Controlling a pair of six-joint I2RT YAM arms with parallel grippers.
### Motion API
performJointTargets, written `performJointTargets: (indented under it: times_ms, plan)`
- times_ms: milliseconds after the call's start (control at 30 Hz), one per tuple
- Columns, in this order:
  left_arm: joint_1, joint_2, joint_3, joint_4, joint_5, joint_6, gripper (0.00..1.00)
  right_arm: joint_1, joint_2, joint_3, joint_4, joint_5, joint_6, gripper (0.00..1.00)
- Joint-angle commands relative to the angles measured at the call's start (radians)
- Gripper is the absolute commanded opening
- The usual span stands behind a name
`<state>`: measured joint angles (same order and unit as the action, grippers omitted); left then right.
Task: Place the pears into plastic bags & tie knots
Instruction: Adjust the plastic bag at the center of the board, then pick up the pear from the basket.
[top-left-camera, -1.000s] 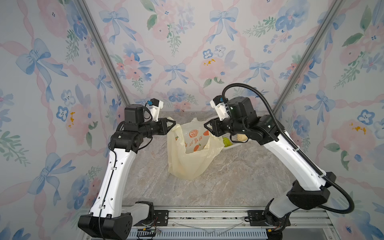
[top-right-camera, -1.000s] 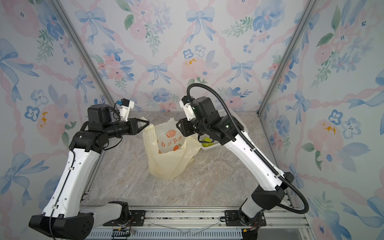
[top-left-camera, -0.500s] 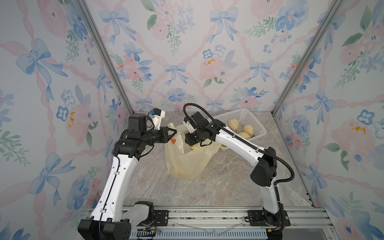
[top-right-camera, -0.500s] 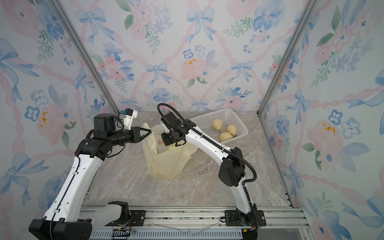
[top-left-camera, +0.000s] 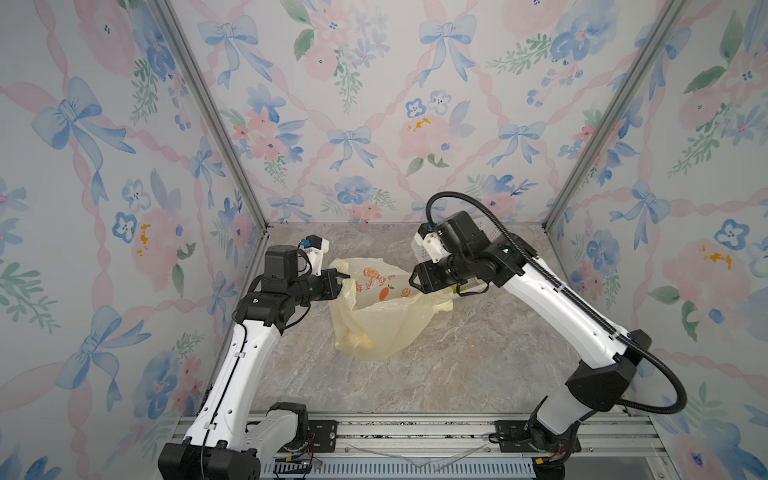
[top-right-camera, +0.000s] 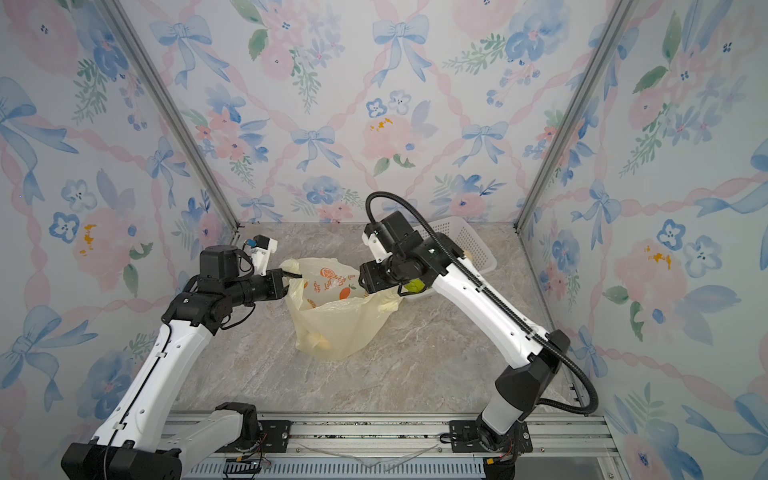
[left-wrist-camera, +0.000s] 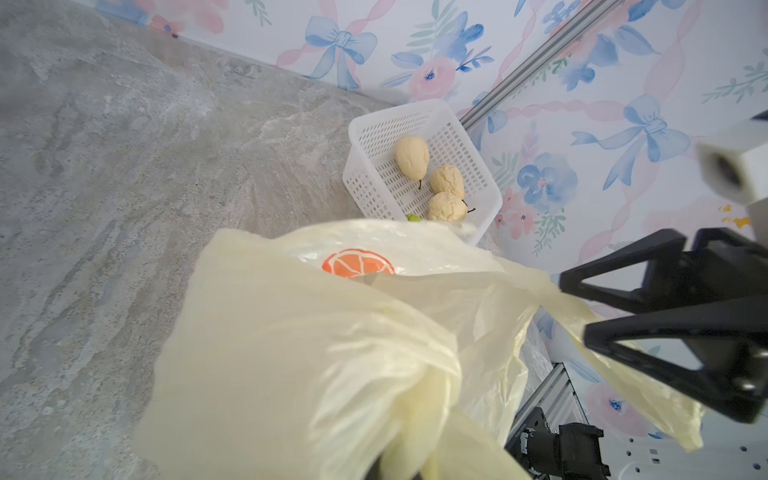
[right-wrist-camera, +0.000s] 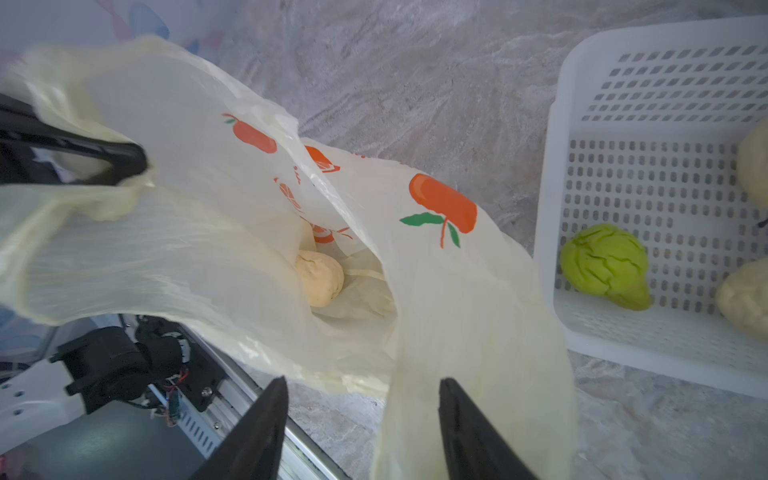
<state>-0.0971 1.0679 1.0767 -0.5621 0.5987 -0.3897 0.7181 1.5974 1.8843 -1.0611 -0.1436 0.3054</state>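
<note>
On the table (top-left-camera: 457, 374), bag (top-left-camera: 376, 320): we see one pear (right-wrist-camera: 319, 277) inside.
Left jaws: clamped on its edge.
Right jaws: apart, a handle (right-wrist-camera: 478, 374) slack between them.
Basket (right-wrist-camera: 552, 199): green pear (right-wrist-camera: 604, 266).

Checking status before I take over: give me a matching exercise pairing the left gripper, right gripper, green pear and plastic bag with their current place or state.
Column one:
A. left gripper
B. right gripper
C. green pear
D. plastic bag

Column two:
1. lying in the white basket
2. holding one pale pear
3. shut on gathered bag plastic
4. jaws apart, bag plastic between them

Pairs: A-3; B-4; C-1; D-2
</note>
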Motion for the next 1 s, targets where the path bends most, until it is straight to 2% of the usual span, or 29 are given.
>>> performJointTargets:
  times_ms: [0, 133, 200, 267, 367, 533, 767, 967]
  plan:
    - [0.005, -0.019, -0.013, 0.032, 0.002, 0.007, 0.0, -0.143, -0.092, -0.044, 0.093, -0.155, 0.05, 0.7]
    - [0.004, -0.035, -0.014, 0.051, 0.022, -0.004, 0.0, -0.325, -0.085, -0.113, 0.272, -0.224, 0.105, 0.7]
    - [0.005, -0.053, -0.012, 0.066, 0.035, -0.01, 0.0, -0.381, -0.03, -0.108, 0.283, -0.141, 0.071, 0.7]
    - [0.004, -0.073, -0.014, 0.081, 0.036, -0.017, 0.0, -0.413, 0.05, -0.09, 0.277, 0.022, 0.009, 0.69]
    - [0.004, -0.088, -0.016, 0.088, 0.036, -0.023, 0.0, -0.469, 0.25, -0.003, 0.266, 0.089, -0.032, 0.7]
    - [0.004, -0.102, -0.028, 0.1, 0.051, -0.036, 0.0, -0.502, 0.517, 0.185, 0.278, 0.194, -0.134, 0.75]
    - [0.002, -0.126, -0.073, 0.146, 0.093, -0.07, 0.0, -0.545, 0.801, 0.428, 0.25, 0.185, -0.177, 0.84]
    - [0.002, -0.132, -0.08, 0.154, 0.096, -0.087, 0.0, -0.564, 0.958, 0.572, 0.199, 0.139, -0.165, 0.83]
